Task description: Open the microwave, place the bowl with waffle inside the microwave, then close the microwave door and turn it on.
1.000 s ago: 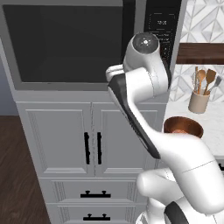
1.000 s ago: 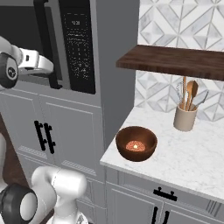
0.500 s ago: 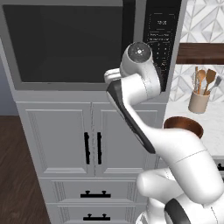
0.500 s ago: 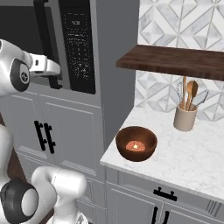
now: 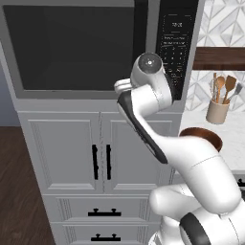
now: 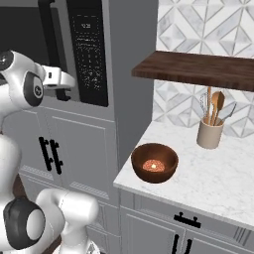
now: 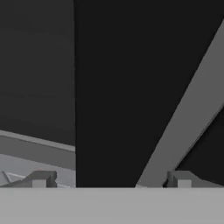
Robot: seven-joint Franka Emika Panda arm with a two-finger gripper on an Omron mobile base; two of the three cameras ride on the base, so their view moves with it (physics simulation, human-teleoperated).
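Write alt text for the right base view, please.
A white robot arm reaches to the black handle of a closed microwave. To the right, a brown bowl holding food sits on a marble counter, near a crock of utensils.

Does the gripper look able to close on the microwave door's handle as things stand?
Probably yes. In the hand view the black bar handle sits between the fingertips of the open gripper, nothing in between. The microwave door is shut, and the bowl sits aside on the counter.
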